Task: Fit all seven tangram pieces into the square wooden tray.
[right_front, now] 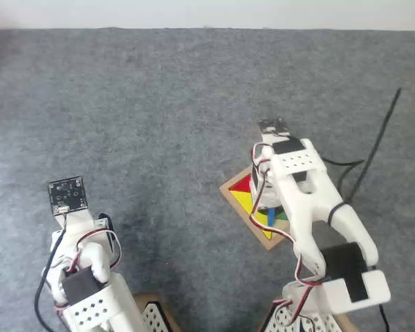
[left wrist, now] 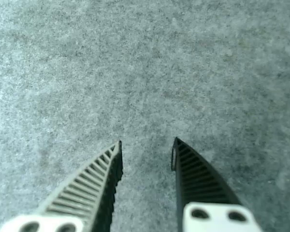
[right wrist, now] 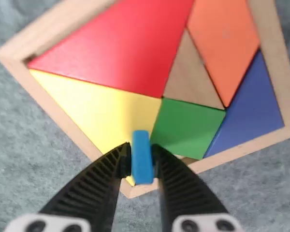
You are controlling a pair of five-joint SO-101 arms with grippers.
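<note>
The right arm folds down over the tray's (right wrist: 19,54) near corner, its right claw (right wrist: 141,151) pinching a light-blue piece (right wrist: 141,166) on edge, long axis toward the tray's centre. The left claw (left wrist: 147,145) hangs spread above the table (left wrist: 193,58).

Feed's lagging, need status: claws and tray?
Right claw shut on light-blue piece, at corner of tray. Left claw open over mat. Nothing blocking seen.

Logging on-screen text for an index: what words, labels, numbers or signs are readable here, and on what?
None is readable.
The wooden tray, its coloured pieces and the blue piece in the right gripper carry no print.
Any marks on the black circuit board are too small to read.
</note>
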